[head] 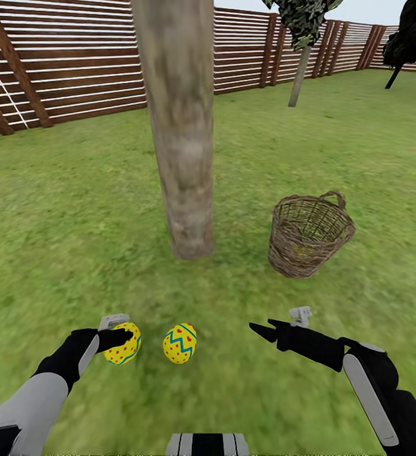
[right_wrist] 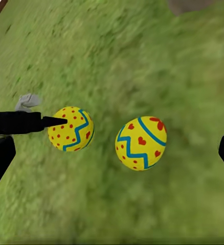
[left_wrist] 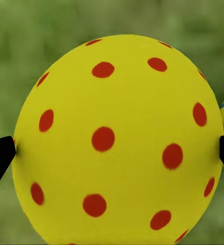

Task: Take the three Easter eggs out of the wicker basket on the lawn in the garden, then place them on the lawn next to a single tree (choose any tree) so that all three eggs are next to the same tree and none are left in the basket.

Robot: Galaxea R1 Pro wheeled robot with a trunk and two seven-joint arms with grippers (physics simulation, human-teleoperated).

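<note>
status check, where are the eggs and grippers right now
Left gripper shut on one egg, low over the lawn. Right gripper open, empty. Second egg on grass before the tree. Basket contents unclear.

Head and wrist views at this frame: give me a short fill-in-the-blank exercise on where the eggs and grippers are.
1. The left gripper is shut on an egg dotted in the colour ____.
2. The free egg lies on the ____.
3. The wicker basket stands to the ____ of the tree trunk in the head view.
4. The right gripper holds ____.

Missing words: red; lawn; right; nothing
</note>
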